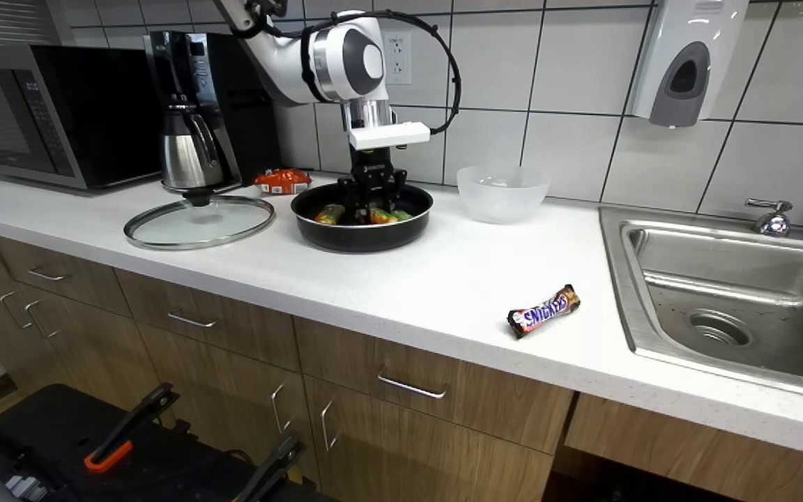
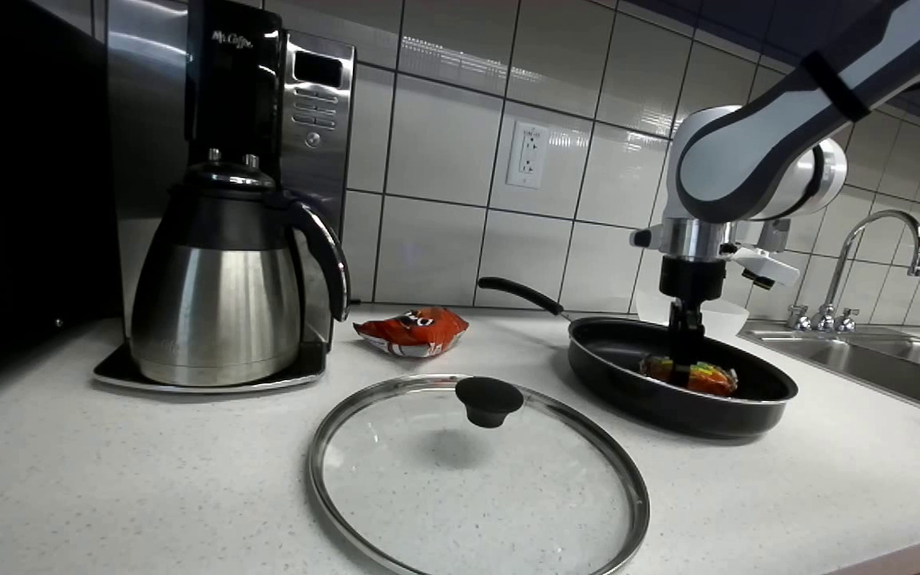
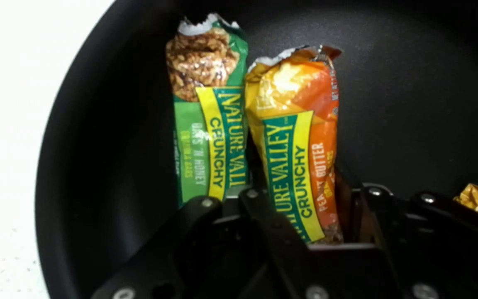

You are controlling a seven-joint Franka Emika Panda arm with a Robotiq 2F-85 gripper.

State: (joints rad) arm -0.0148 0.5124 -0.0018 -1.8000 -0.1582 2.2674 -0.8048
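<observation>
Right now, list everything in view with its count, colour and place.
Pan: one, black, on white counter
Wrapped bars: three, green, orange, gold, in pan
Lid: one, clear, beside pan
Bowl: one, translucent white, beside pan
Sink: one, silver, in counter
Faucet: one, silver, behind sink
Snickers bar: one, brown, near sink
Snack bag: one, red, behind lid
Coffee maker: one, black-silver, by white wall
Carafe: one, silver-black, on coffee maker
Microwave: one, black-silver, beside coffee maker
Soap dispenser: one, white-grey, on wall
Outlet: one, white, on wall
Cabinets: several, brown, below counter
Clamps: two, black-orange, on black table
Arm: one, white-grey, above pan
Gripper: one, black, in pan, straddling orange bar; grip unclear
</observation>
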